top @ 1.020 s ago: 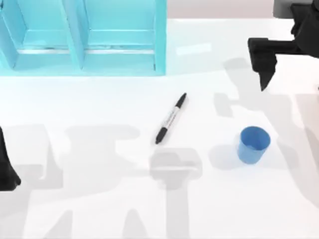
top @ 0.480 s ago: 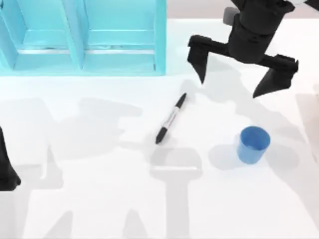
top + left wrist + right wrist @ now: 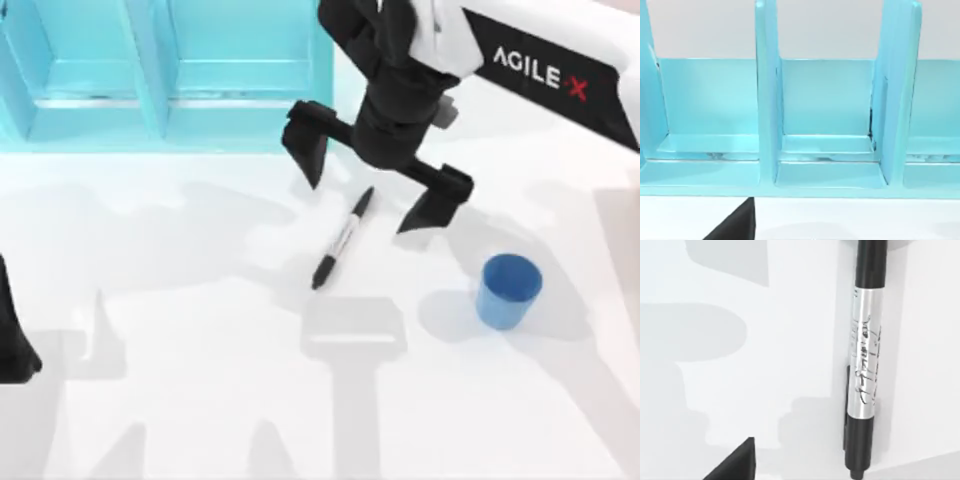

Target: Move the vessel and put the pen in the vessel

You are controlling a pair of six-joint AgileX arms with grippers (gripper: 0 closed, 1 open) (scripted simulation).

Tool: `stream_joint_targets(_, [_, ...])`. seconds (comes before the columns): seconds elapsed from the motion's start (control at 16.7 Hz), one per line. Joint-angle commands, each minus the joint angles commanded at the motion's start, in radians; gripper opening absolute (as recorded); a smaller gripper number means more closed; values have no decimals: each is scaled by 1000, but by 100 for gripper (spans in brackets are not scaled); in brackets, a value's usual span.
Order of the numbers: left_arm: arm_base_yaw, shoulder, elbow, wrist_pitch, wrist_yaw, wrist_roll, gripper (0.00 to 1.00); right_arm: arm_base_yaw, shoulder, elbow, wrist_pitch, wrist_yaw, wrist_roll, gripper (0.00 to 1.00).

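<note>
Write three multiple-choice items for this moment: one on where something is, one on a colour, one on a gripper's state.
1. Where does the pen lie?
A. Inside the cup
B. On the table between shelf and cup
C. In a shelf compartment

2. What colour is the cup?
A. Blue
B. Red
C. Black

3. How is the right gripper?
A. Shut on the pen
B. Shut on the cup
C. Open above the pen's upper end

Key:
1 B: the top view shows the pen flat on the white table, below the teal shelf and left of the cup.
2 A: the cup is plainly blue and stands upright, apart from the pen.
3 C: its two fingers are spread wide either side of the pen's end, holding nothing.

The left gripper sits parked at the table's left edge.
</note>
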Motion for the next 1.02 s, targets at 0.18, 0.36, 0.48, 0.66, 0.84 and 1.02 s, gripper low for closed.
stream_joint_targets(0.18, [0,0,0,0,0,0,100,-5,-2,-4,-2,1,-1,100])
stream_joint_targets(0.36, [0,0,0,0,0,0,100,0,18,-15,33,1,1,100])
stream_joint_targets(0.48, [0,0,0,0,0,0,100,6,52,-34,86,2,6,100])
stream_joint_targets(0.66, [0,0,0,0,0,0,100,15,111,-69,181,4,16,100])
stream_joint_targets(0.84, [0,0,0,0,0,0,100,22,155,-96,255,6,23,100])
stream_joint_targets(1.02, [0,0,0,0,0,0,100,23,161,-100,263,6,24,100])
